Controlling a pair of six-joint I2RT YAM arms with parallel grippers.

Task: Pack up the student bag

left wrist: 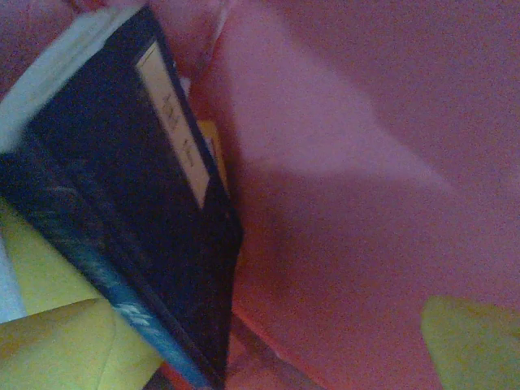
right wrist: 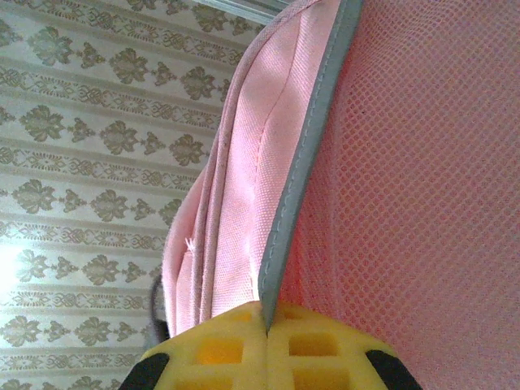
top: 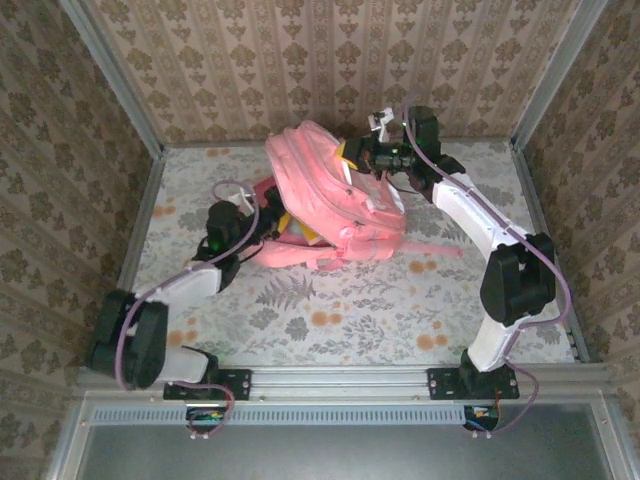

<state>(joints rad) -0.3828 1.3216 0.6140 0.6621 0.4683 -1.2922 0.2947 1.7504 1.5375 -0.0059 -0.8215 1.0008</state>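
The student bag (top: pixel 330 190), a bulky pink backpack of woven fabric, is lying on the far half of the bench (top: pixel 300 320). It is sitting about midway between the left and right edges and close to the far edge, its padded body slumping in soft folds. One flat pink strap (top: pixel 432 248) is trailing over the floral-printed bench surface toward the right edge.

The left arm (top: pixel 190 285) is reaching in from the near-left corner, its wrist pushing into the bag's mouth. The left gripper (left wrist: pixel 272 353) is sitting inside the bag, with smooth pink lining (left wrist: pixel 366 203) billowing around it. Its jaws are standing released and wide apart: a blurred yellow pad (left wrist: pixel 475 345) at the lower right is touching nothing. A thick rectangular book (left wrist: pixel 122 219) is leaning tilted against the lining. It has a dark blue cover, a narrow pale label (left wrist: pixel 175 122) on its front and a whitish block of page edges (left wrist: pixel 49 73). A creased yellow shape (left wrist: pixel 73 341) is lying against the book's lower side; I cannot tell whether that is the other pad.

The right gripper (right wrist: pixel 266 325) is up at the bag's far-right side, its jaws clenching the bag's rim. Two yellow waffle-moulded fingertips (right wrist: pixel 325 349) are pinching a thin strip of grey piping (right wrist: pixel 305 146). Tightly woven pink cloth with a stitched seam is running left of the piping, and open pink mesh (right wrist: pixel 422 179) is spreading to its right. Beige wallpaper (right wrist: pixel 97 162) with repeating damask motifs is showing behind.
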